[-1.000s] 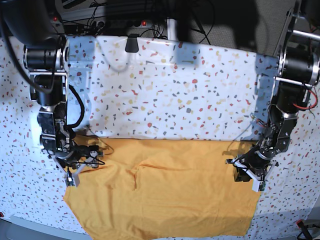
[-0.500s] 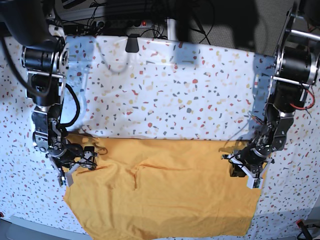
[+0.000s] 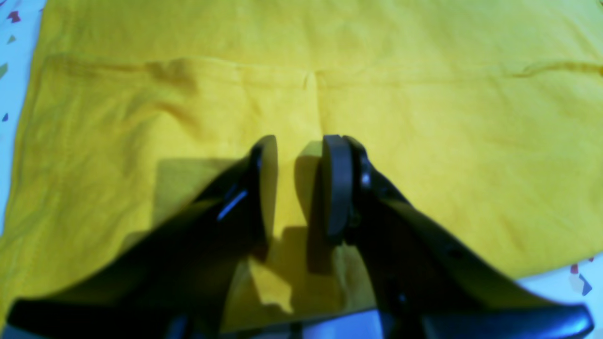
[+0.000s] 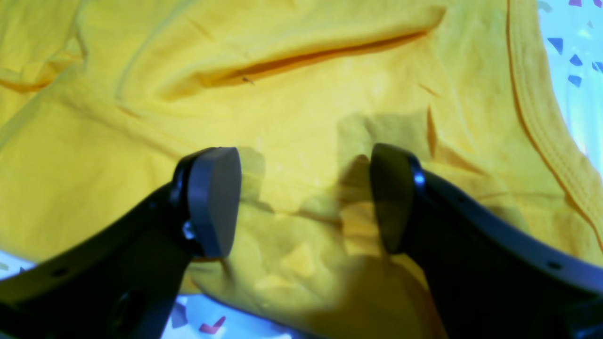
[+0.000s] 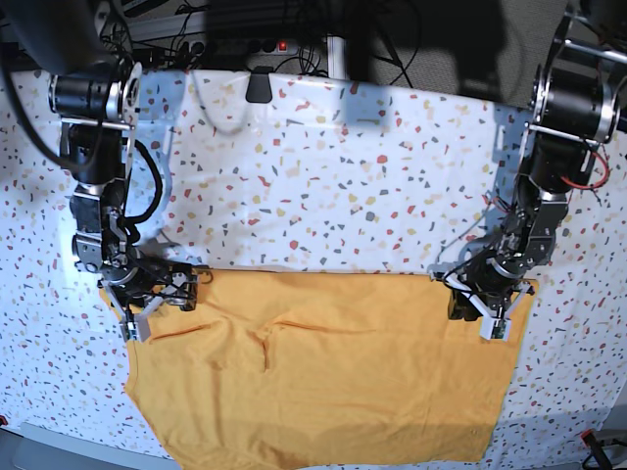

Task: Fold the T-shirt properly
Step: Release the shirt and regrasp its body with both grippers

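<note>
The T-shirt point(image 5: 323, 382) lies flat on the near half of the table, mustard yellow, with a straight far edge. My left gripper point(image 5: 480, 315) rests at its far right corner. In the left wrist view the left gripper point(image 3: 301, 143) has its jaws a narrow gap apart, with smooth T-shirt cloth point(image 3: 424, 117) showing between and beyond them. My right gripper point(image 5: 152, 305) is at the far left corner. In the right wrist view the right gripper point(image 4: 306, 160) stands wide open over rumpled T-shirt cloth point(image 4: 306, 94), a stitched hem point(image 4: 532, 108) running along the right.
The white speckled tablecloth point(image 5: 343, 176) covers the far half of the table. A black clip point(image 5: 259, 85) sits at the back edge, with cables and a power strip point(image 5: 274, 44) behind it. The shirt's near edge reaches the table's front edge.
Both grippers have moved toward the far side of the table, up to the shirt's far corners. Those corners now reach further outward. Neither jaw opening has changed.
</note>
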